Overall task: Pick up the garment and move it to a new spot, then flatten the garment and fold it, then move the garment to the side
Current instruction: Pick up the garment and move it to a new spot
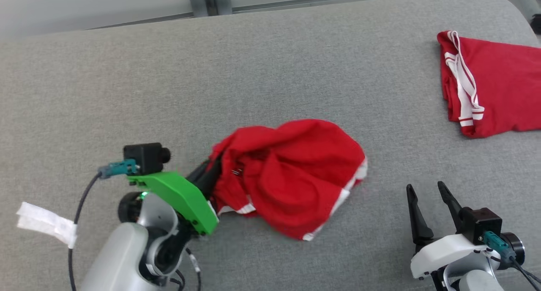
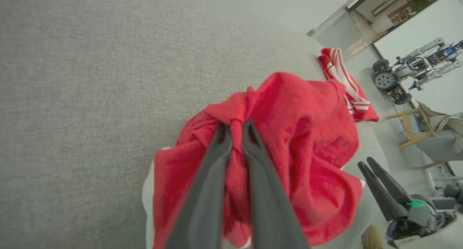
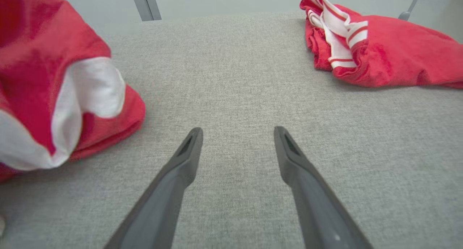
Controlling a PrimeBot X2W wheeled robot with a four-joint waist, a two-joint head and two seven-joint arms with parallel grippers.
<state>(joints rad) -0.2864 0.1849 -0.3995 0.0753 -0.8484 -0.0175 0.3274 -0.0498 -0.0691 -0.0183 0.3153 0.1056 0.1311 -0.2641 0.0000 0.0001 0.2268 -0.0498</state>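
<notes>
left gripper fingers clamped on left edge of crumpled red white-trimmed garment; bulk lies toward right gripper, fingers apart.

No readable text, label or number anywhere in these views.

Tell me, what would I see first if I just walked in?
A crumpled red garment in the middle of the grey surface, with the left hand pinched shut on a bunch of it. Next, a second red garment with white stripes lies at the far right, and the right hand sits open near the front right, holding nothing.
</notes>
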